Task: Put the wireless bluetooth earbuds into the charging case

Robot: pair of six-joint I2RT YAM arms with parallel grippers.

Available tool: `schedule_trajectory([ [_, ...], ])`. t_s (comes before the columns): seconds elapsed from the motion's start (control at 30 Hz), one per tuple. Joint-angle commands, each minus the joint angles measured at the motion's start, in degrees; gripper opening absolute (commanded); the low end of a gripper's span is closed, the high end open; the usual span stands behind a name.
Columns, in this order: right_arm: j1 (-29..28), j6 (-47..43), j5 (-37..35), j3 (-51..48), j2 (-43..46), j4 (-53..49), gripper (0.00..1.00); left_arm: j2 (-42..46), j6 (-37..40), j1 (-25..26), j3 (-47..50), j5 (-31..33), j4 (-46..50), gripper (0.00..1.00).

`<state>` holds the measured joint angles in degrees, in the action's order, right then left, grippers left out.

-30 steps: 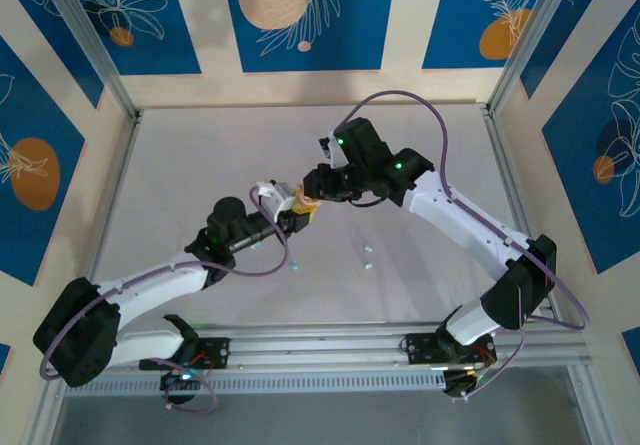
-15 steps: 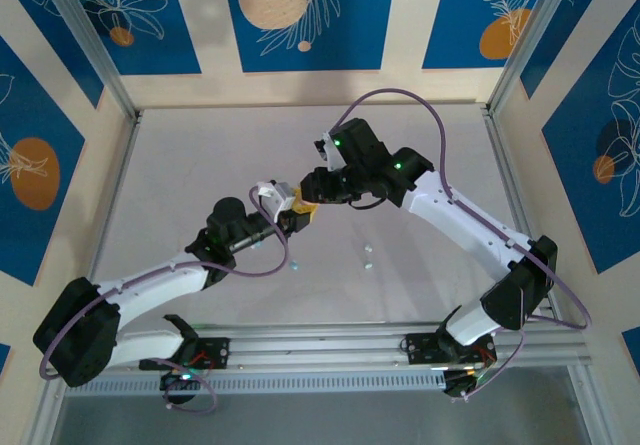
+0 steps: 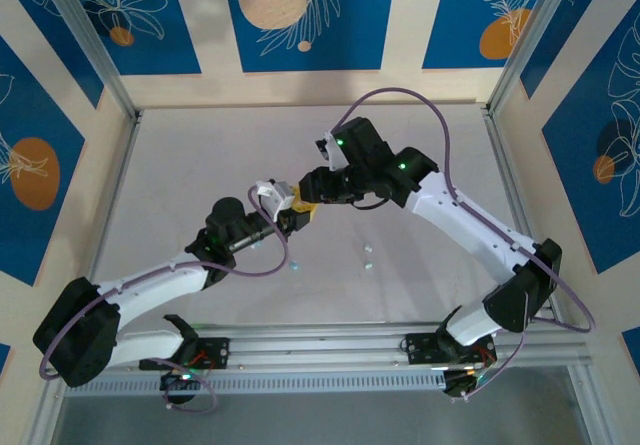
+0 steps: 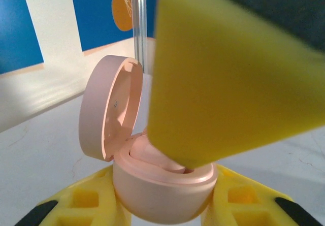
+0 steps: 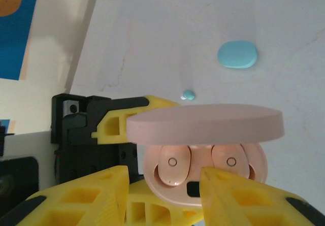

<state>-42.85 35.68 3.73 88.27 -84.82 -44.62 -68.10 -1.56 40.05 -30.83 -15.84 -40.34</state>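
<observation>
You're clamping the open pink case [image 5: 203,125] in your left gripper [image 4: 163,208], with 2 pink earbuds [image 5: 172,164] sitting in its wells. Your right gripper [image 5: 163,183] is hovering over it, fingers spread apart.

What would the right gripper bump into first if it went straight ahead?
The right gripper would most likely meet the open pink case, held by the left gripper, directly ahead; depth is hard to judge.

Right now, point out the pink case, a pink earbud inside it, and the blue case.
pink case [image 5: 203,125]: right wrist view, rim of its open lid.
pink earbud [image 5: 172,163]: right wrist view, face of the left one.
blue case [image 5: 237,54]: right wrist view, middle of its top.
</observation>
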Motion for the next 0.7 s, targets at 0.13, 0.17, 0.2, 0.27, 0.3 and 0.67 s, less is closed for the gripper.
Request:
schedule_trajectory([
  [0.13, 3.21, -1.17, 2.58, -3.03, 8.25, 3.45, 0.45, 1.08, 0.02, 0.64, -1.25, -0.83, -4.06, 0.26],
  [0.17, 4.06, -0.70, 2.49, -3.49, 8.88, 4.20, 0.45, 1.14, 0.15, 0.63, -1.34, -1.14, -3.92, 0.26],
  [0.2, 5.00, -0.13, 2.37, -3.71, 9.24, 4.90, 0.45, 1.28, 0.25, 0.63, -1.41, -1.46, -3.74, 0.26],
  [0.27, 6.84, 0.96, 2.48, -3.86, 9.43, 6.03, 0.46, 1.48, 0.33, 0.64, -1.40, -2.50, -3.61, 0.26],
  [0.3, 7.96, 1.50, 3.12, -3.28, 8.94, 6.04, 0.48, 1.52, 0.28, 0.68, -1.51, -3.10, -3.69, 0.26],
  [0.67, 11.12, 0.51, 15.96, 7.44, -4.57, 0.26, 0.62, 2.26, -2.43, 0.61, -3.17, -6.81, -4.80, 0.26],
])
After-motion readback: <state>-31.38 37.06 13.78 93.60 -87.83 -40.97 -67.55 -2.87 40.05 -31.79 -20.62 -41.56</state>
